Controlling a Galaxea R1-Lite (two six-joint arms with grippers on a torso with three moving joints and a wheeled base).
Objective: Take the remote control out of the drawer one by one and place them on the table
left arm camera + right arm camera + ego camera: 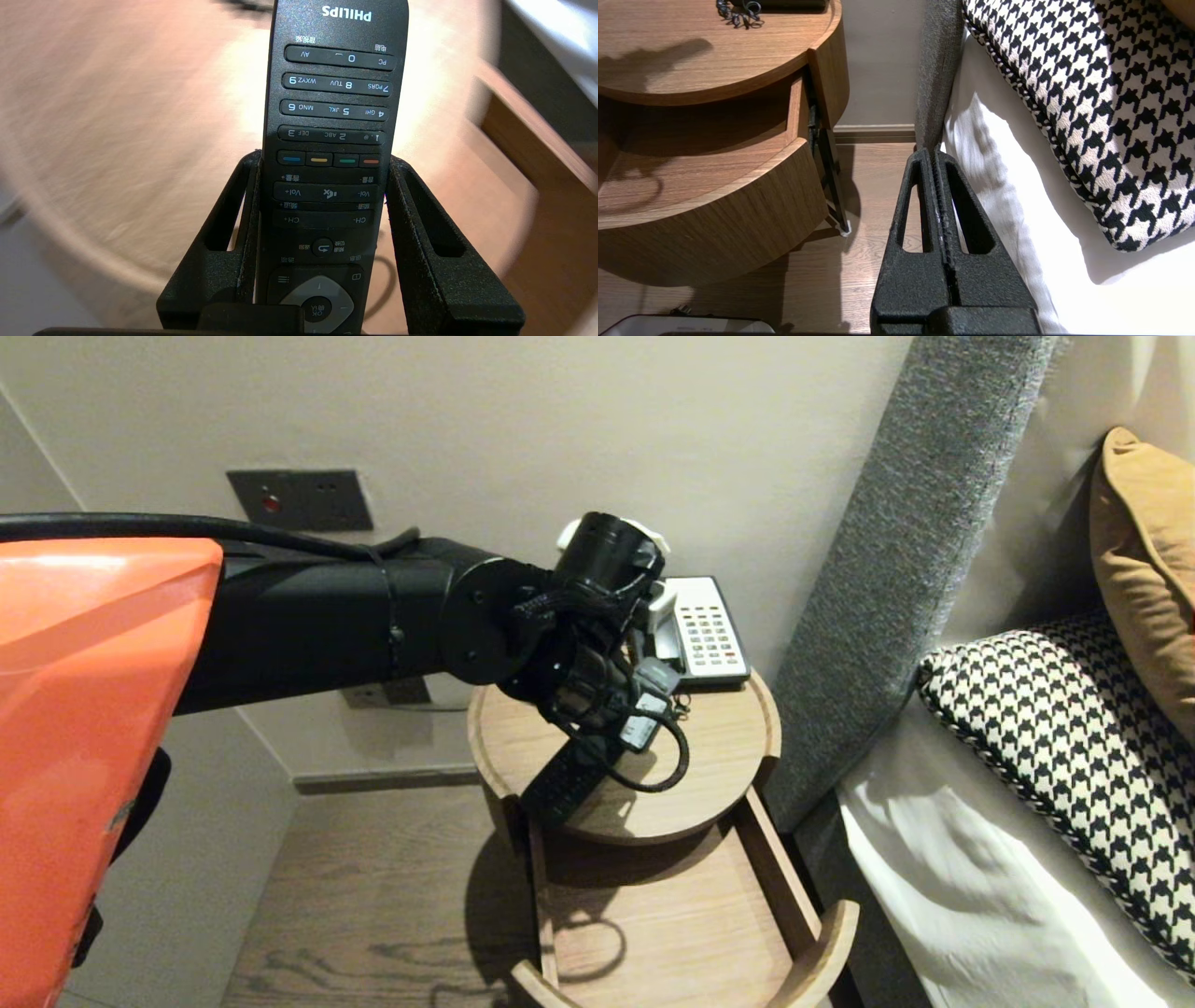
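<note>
Now the left gripper [323,162] clamps one black remote [334,93] in its jaws, over the tabletop [728,747] near edge. One phone [707,635] sits far back. One drawer [653,933] stands open. The right gripper [934,154], jaws pressed together, sits by the bed [1008,210].

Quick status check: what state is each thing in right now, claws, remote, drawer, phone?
Left claw: shut on the remote control, above the nightstand.
Remote control: held across its middle, tilted.
Drawer: pulled open, nothing seen inside.
Right claw: shut, empty, parked beside the bed.
Telephone: at the nightstand's back, partly hidden.
</note>
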